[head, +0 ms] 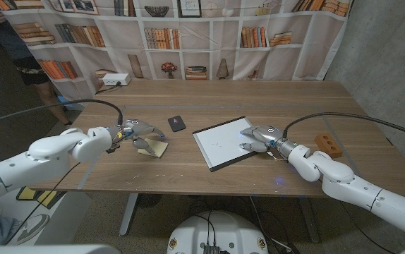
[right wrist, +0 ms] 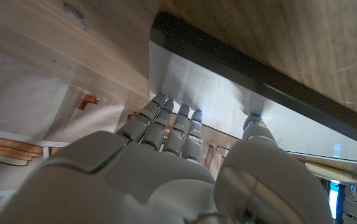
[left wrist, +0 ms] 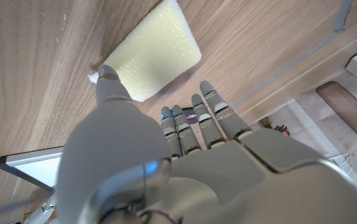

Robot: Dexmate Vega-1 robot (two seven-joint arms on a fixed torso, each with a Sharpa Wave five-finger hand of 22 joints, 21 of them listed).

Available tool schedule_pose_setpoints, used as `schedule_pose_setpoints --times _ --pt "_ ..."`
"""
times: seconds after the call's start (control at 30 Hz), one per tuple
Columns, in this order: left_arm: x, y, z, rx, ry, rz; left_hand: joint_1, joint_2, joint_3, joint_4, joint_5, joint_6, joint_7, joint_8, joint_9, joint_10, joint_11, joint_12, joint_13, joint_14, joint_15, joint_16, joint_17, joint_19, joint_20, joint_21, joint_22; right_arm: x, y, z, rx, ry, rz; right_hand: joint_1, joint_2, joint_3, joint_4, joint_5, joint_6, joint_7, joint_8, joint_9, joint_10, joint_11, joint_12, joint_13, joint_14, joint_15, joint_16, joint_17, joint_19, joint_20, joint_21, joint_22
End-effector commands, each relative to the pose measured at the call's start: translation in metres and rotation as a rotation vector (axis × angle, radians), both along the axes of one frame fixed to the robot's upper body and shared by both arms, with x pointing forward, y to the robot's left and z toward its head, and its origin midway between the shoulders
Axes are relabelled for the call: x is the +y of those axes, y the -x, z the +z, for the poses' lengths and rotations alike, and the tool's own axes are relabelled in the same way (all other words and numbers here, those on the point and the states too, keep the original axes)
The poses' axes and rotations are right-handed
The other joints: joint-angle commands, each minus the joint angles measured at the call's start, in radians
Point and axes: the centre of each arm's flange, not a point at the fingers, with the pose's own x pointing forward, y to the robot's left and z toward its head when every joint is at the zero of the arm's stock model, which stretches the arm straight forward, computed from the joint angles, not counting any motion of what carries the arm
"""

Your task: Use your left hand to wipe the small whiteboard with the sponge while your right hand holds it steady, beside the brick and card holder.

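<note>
Left hand (head: 140, 134): you are hovering it over the sponge (head: 154, 148), fingers spread, gripping nothing.
Sponge: it is lying on the table (head: 188, 176), well left of the whiteboard (head: 224, 144).
Right hand (head: 260, 136): you are pressing it on the whiteboard's right edge, fingers close together.
Brick (head: 328, 145): sitting right of your right hand.
Card holder (head: 177, 123): lying between sponge and whiteboard, farther back.

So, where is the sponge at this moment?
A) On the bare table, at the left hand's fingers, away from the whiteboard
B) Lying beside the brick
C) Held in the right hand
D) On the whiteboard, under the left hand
A: in the head view the sponge lies on the wooden table at the left hand, apart from the whiteboard; the right hand rests on that board's edge.
</note>
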Motion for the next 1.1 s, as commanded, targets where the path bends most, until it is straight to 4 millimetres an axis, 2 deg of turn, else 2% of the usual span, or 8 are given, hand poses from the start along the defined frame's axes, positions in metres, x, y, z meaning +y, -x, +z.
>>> schedule_pose_setpoints --times 0.03,0.27,0.37,0.5,0.77,1.1 --pt "0.002 -0.002 -0.012 -0.016 0.005 -0.004 0.012 -0.003 0.001 0.001 0.007 0.014 -0.001 0.006 0.002 0.017 -0.002 0.009 0.005 0.013 -0.09 0.006 0.003 -0.001 -0.002 -0.004 0.0 0.001 0.002 -0.004 0.004 -0.003 -0.009 0.114 -0.044 0.009 0.003 0.008 0.011 -0.002 0.002 0.006 0.008 -0.002 0.005 0.006 0.005 -0.07 0.006 0.001 0.011 -0.074 0.006 0.004" --pt "0.003 -0.002 -0.019 -0.037 0.022 -0.014 0.016 0.001 0.003 0.001 0.007 0.021 -0.002 0.007 0.002 0.028 -0.009 0.011 0.005 0.015 -0.092 0.005 0.003 -0.008 -0.008 -0.009 0.001 0.004 0.002 -0.002 -0.003 0.001 -0.006 0.113 -0.044 0.009 0.004 0.007 0.011 -0.002 0.002 0.006 0.013 0.0 0.006 0.006 0.007 -0.07 0.006 0.001 0.011 -0.073 0.006 0.004" --pt "0.003 -0.002 -0.022 -0.04 0.035 -0.015 0.019 0.002 0.004 0.002 0.007 0.03 -0.006 0.009 0.002 0.032 -0.002 0.011 0.005 0.02 -0.096 0.006 0.003 -0.009 -0.01 -0.011 0.002 0.004 0.002 -0.002 -0.006 -0.001 -0.006 0.112 -0.044 0.009 0.005 0.007 0.012 -0.003 0.002 0.006 0.014 0.0 0.007 0.006 0.008 -0.07 0.007 0.001 0.011 -0.073 0.006 0.004" --pt "0.003 -0.001 -0.027 -0.041 0.056 -0.017 0.023 0.004 0.005 0.001 0.006 0.037 -0.005 0.011 0.002 0.041 -0.014 0.013 0.005 0.024 -0.096 0.007 0.002 -0.008 -0.012 -0.012 0.002 0.004 0.002 -0.002 -0.007 -0.003 -0.007 0.112 -0.044 0.009 0.005 0.006 0.012 -0.003 0.001 0.006 0.014 -0.001 0.006 0.006 0.008 -0.071 0.006 0.002 0.011 -0.074 0.006 0.004" --pt "0.0 0.0 -0.039 -0.039 0.097 -0.026 0.034 0.009 0.009 0.0 0.005 0.056 -0.011 0.016 0.002 0.063 -0.009 0.016 0.005 0.047 -0.109 0.013 0.002 0.008 -0.018 -0.01 0.003 0.003 0.003 -0.004 -0.001 -0.005 -0.004 0.111 -0.044 0.009 0.007 0.006 0.013 -0.003 0.001 0.006 0.015 -0.001 0.006 0.006 0.008 -0.071 0.006 0.002 0.011 -0.074 0.006 0.004" --pt "-0.005 -0.001 -0.053 -0.02 0.133 -0.025 0.06 0.018 0.019 -0.006 0.001 0.084 -0.012 0.023 0.002 0.089 -0.02 0.018 0.005 0.077 -0.116 0.018 0.001 0.03 -0.02 -0.005 0.004 0.002 0.003 0.0 -0.002 -0.003 -0.001 0.11 -0.043 0.009 0.008 0.005 0.013 -0.003 0.0 0.006 0.015 -0.001 0.006 0.006 0.01 -0.071 0.006 0.002 0.011 -0.073 0.006 0.004"
